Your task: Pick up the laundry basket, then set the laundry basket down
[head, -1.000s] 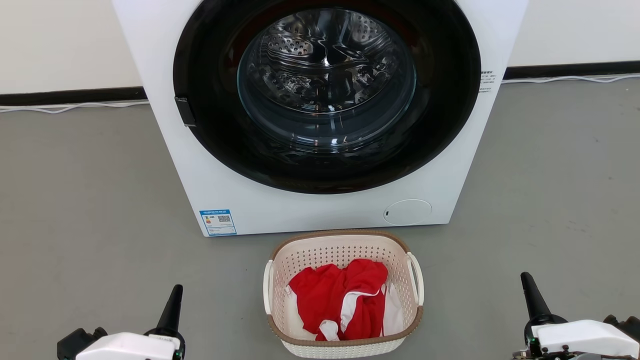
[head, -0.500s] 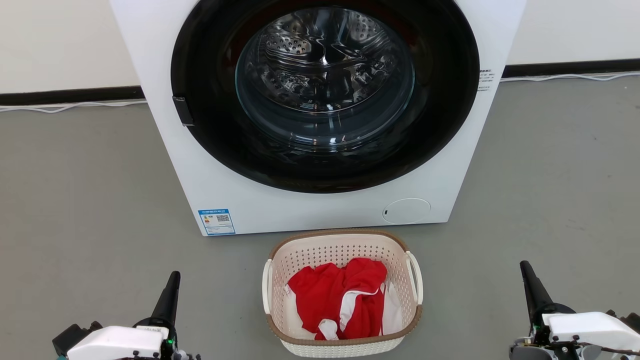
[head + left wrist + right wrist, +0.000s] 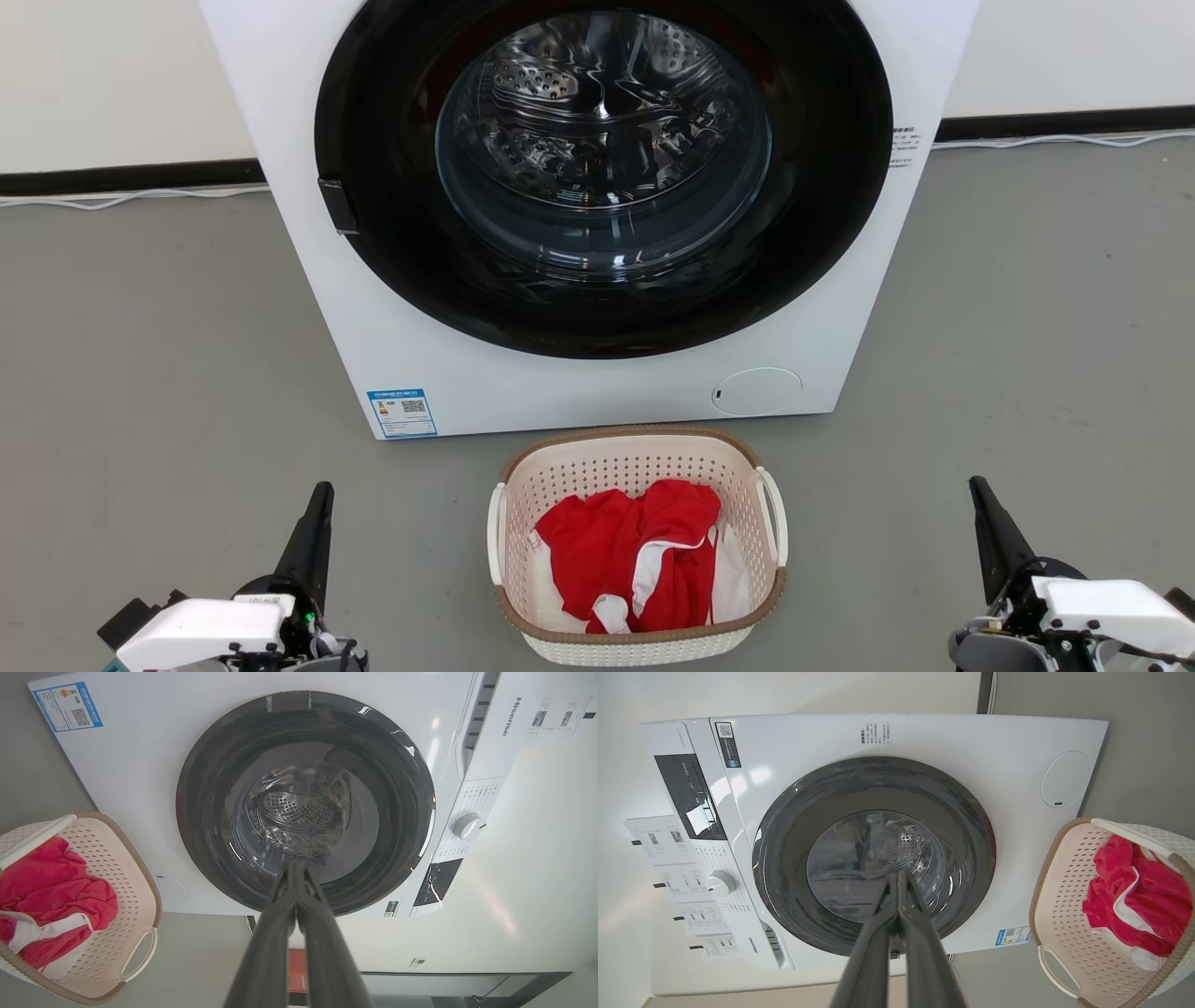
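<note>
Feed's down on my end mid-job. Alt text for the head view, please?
A small cream laundry basket holding red and white clothing sits on the grey floor just in front of a white front-loading washing machine. The left claw and right claw sit low at either side of the basket, both clear of it, pointing up the picture.

I count 1 white front-loading washing machine (image 3: 560,392) and 1 cream perforated plastic laundry basket (image 3: 635,435) with 2 white side handles (image 3: 496,532). I have 2 grippers: left gripper (image 3: 320,499), right gripper (image 3: 978,492).
</note>
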Controlling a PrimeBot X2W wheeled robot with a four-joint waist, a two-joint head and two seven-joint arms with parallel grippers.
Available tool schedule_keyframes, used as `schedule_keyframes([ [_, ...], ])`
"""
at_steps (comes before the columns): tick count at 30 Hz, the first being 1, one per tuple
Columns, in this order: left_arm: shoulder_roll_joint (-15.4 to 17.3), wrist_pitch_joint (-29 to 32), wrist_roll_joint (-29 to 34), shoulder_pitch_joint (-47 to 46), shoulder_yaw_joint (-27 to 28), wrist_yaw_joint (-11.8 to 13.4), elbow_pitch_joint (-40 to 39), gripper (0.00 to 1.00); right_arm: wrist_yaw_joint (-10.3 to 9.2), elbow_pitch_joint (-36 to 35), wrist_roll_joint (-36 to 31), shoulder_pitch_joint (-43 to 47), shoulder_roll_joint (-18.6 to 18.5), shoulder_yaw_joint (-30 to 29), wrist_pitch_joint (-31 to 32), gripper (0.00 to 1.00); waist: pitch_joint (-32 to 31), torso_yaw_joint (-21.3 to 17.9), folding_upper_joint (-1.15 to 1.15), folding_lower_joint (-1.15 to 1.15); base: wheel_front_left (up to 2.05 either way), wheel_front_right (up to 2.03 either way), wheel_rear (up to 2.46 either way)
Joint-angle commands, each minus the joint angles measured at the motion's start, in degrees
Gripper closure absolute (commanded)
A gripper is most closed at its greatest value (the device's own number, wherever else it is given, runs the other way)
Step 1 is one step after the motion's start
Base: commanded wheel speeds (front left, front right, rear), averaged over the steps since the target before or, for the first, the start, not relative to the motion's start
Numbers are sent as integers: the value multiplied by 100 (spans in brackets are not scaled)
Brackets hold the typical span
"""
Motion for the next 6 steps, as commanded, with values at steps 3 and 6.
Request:
schedule_keyframes([
  [3,48,61,-178,-319,214,-85,-184,100,41,-223,235,-339,-15,94,84,100,2,-2,0,0,0,0,0],
  [6,48,61,-178,-319,214,-85,-184,100,41,-223,236,-339,-15,94,84,100,2,-2,0,0,0,0,0],
])
